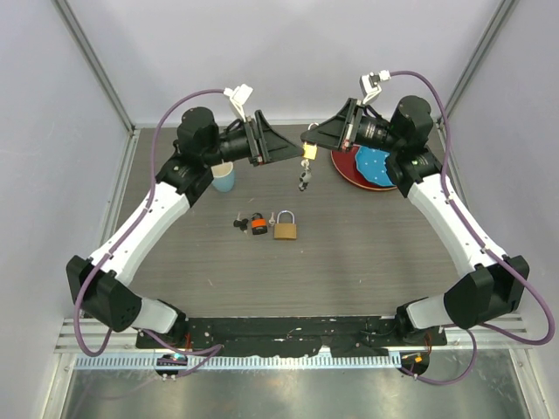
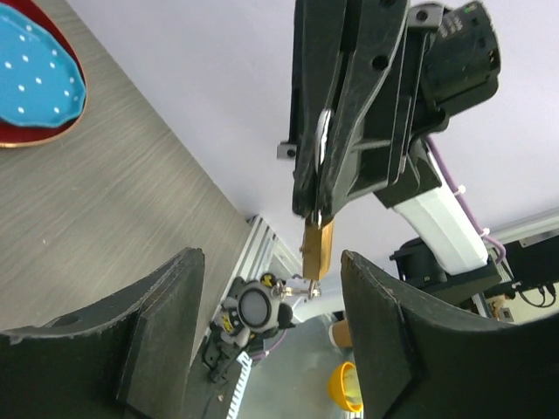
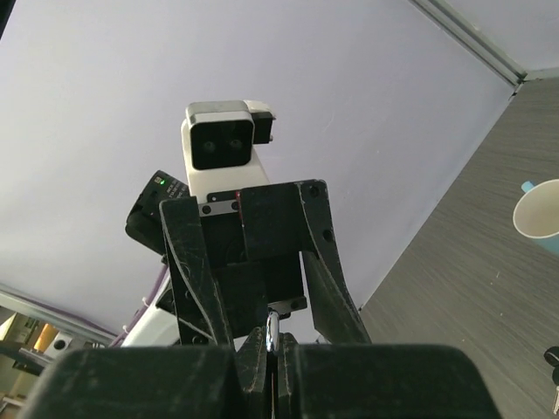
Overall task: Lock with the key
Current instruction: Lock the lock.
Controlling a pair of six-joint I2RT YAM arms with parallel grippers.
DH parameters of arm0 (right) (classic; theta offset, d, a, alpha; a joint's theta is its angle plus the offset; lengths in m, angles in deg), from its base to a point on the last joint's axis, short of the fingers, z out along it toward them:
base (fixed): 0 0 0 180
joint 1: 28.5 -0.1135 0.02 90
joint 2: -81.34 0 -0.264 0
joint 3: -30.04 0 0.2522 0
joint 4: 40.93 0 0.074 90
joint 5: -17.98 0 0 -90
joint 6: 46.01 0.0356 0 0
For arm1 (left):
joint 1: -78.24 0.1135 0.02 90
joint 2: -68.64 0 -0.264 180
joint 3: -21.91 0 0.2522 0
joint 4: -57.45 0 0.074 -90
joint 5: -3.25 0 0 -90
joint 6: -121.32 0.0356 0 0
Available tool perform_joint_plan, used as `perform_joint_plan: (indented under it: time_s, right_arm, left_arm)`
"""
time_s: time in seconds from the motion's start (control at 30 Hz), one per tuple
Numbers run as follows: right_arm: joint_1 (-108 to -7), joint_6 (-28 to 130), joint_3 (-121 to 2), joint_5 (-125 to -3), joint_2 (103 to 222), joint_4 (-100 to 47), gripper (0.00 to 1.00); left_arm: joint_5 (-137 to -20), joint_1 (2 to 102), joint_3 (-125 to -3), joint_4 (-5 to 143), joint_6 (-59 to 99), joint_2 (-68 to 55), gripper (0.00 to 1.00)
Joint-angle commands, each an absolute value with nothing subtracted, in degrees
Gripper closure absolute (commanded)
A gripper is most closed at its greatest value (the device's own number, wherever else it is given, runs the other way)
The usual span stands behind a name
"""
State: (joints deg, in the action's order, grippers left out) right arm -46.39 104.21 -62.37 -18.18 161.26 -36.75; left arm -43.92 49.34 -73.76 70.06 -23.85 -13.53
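**Arms High, Key Down**

Held both arms lifted beyond the big brass padlock [image 1: 286,230], elbows out, wrists turned toward each other. Showed the left fingers [image 1: 278,148] spread wide, gripping nothing. Pinched the tiny brass padlock [image 1: 308,150] in the right fingers [image 1: 327,133], keychain [image 1: 303,181] dangling. Found the key [image 1: 253,223] lying on the surface [image 1: 349,271] just left of the big brass padlock. Saw a blue cup [image 1: 224,177] beyond-left and a red plate [image 1: 343,172] beyond-right of it, with open surface on its near side up to the edge.

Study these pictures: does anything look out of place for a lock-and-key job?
No. The right tool is shut on the tiny brass padlock, which dangles in mid-air with its keychain charm below it. The key bunch and big brass padlock lie untouched on the table. It seems to hold the right lock.
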Motion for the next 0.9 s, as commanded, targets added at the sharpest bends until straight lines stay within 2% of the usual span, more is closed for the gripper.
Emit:
perform_joint_plan:
  time_s: [0.0,0.13,0.43,0.87]
  right_arm:
    - [-46.25,103.93,-66.16,-15.33,161.23,-39.21,0.98]
    - [-46.25,104.19,-65.81,-15.6,160.88,-39.91,0.98]
    - [-46.25,106.03,-65.28,-15.59,160.62,-42.1,0.99]
    - [-46.16,108.94,-67.74,-16.21,162.02,-43.95,0.98]
  left_arm:
    - [-40.52,49.24,-72.01,72.77,-20.97,-8.62,0.32]
    - [-40.87,49.33,-71.14,75.16,-19.48,-6.86,0.27]
    - [-40.09,49.24,-73.41,75.08,-18.86,-7.38,0.21]
    - [-39.12,45.2,-75.71,69.54,-20.09,-13.18,0.19]
